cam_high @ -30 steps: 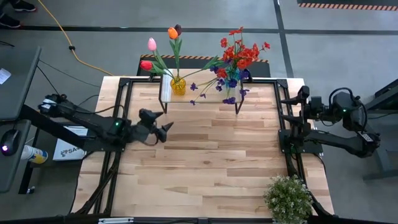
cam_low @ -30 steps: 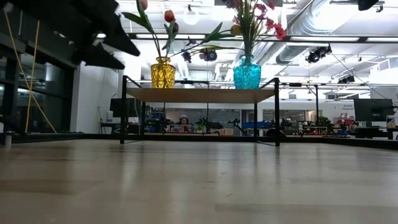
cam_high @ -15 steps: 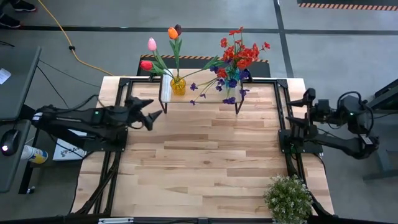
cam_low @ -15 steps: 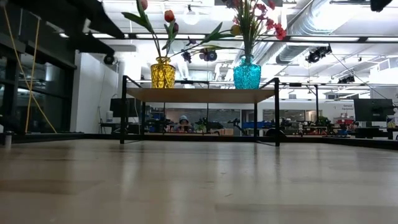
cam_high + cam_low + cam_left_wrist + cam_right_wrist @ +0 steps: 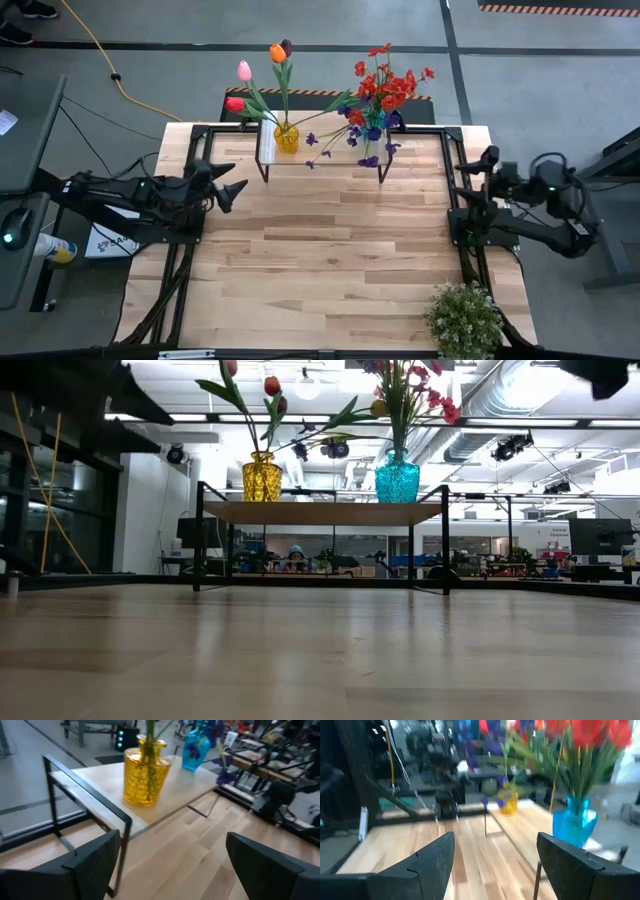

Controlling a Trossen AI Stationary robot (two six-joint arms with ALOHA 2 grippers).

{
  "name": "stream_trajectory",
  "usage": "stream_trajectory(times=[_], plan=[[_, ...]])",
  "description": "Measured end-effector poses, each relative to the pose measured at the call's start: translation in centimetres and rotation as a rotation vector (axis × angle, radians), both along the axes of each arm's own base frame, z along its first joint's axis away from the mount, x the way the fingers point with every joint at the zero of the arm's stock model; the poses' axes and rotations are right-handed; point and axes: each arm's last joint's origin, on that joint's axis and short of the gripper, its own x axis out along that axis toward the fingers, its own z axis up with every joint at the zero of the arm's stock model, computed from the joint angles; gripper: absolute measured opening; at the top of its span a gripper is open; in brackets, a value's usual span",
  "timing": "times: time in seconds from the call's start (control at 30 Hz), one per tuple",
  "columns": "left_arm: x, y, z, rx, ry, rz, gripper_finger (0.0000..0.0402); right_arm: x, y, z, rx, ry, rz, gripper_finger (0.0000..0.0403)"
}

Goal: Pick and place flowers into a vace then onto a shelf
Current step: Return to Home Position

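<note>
On the shelf, two vases of flowers; left gripper, right gripper spread, empty.

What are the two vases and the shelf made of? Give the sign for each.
Yellow vase: probably glass, translucent, dimpled, glossy.
Blue vase: likely glass too, translucent, textured; could be plastic.
Shelf: pale matte wood top, thin black legs, apparently metal.
</note>
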Motion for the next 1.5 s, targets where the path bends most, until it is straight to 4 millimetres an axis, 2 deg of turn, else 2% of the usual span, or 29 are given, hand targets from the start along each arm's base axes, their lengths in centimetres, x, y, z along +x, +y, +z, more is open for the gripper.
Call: stream_trajectory(times=[0.13, 0.23, 0.37, 0.67, 0.8, 0.97, 1.1, 1.33, 1.5], plan=[[-0.2, -0.2, -1.6, -0.008, -0.036, -0.027, 0.0395, 0.0, 0.0, 0.3, -0.015, -0.033, 0.006, 0.0273], [-0.1, -0.3, -2.8, -0.017, -0.060, -0.036, 0.0395, 0.5, -0.1, -0.1, -0.007, -0.015, 0.030, 0.0273], [0.0, -0.3, -3.8, -0.013, -0.065, -0.026, 0.0395, 1.7, -0.4, -0.6, -0.028, -0.093, 0.044, 0.0273], [0.3, -0.4, -5.1, -0.014, -0.058, -0.019, 0.0395, 6.2, -1.7, -6.2, 0.032, -0.130, 0.126, 0.0273], [0.4, -0.4, -6.3, -0.037, -0.052, -0.010, 0.0395, 7.2, -2.0, -8.0, 0.028, -0.184, 0.138, 0.0273], [0.5, -0.4, -6.9, -0.034, -0.058, -0.010, 0.0395, 8.1, -2.3, -10.4, 0.092, -0.169, 0.132, 0.0273], [0.6, -0.4, -7.5, -0.030, -0.043, -0.003, 0.0395, 8.3, -2.4, -11.3, 0.108, -0.165, 0.124, 0.0273], [0.6, -0.3, -8.7, -0.011, -0.043, 0.041, 0.0395, 8.4, -2.4, -11.4, 0.069, -0.146, 0.116, 0.0273], [0.8, -0.3, -8.7, 0.027, -0.058, 0.039, 0.0395, 8.4, -2.5, -11.7, 0.067, -0.114, 0.080, 0.0273]])
